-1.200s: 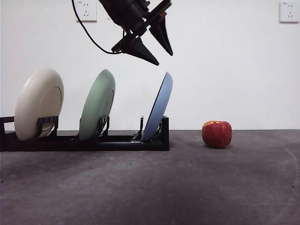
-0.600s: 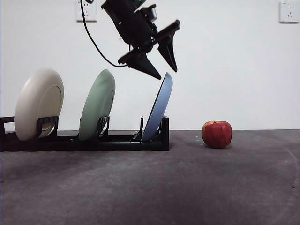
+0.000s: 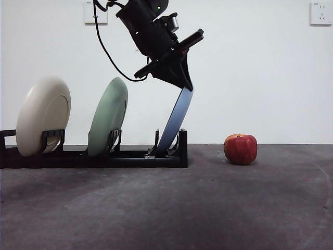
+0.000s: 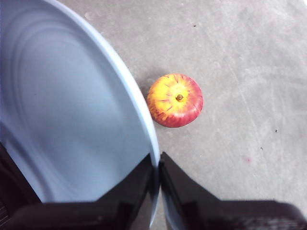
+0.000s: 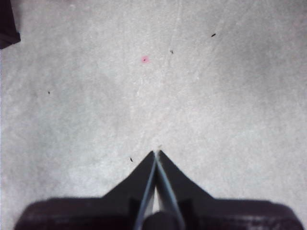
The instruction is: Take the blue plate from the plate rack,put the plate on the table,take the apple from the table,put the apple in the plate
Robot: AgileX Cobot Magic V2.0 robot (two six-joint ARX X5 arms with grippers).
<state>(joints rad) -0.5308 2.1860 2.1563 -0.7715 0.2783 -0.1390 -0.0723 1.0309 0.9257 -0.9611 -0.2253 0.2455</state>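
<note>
Left end effector [image 3: 184, 83] on blue plate [image 3: 176, 122]

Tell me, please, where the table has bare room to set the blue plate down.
Bare table lies in front of the plate rack and the apple, and right of the apple. The gap between rack and apple is narrow. Left gripper holds the blue plate.

Lab bench (bare white wall [image 3: 260, 78], sockets [image 3: 320, 12]).

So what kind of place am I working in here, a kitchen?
More likely a lab test bench than a kitchen: a bare dark grey table against a plain white wall with power sockets, holding only a plate rack and an apple.
</note>
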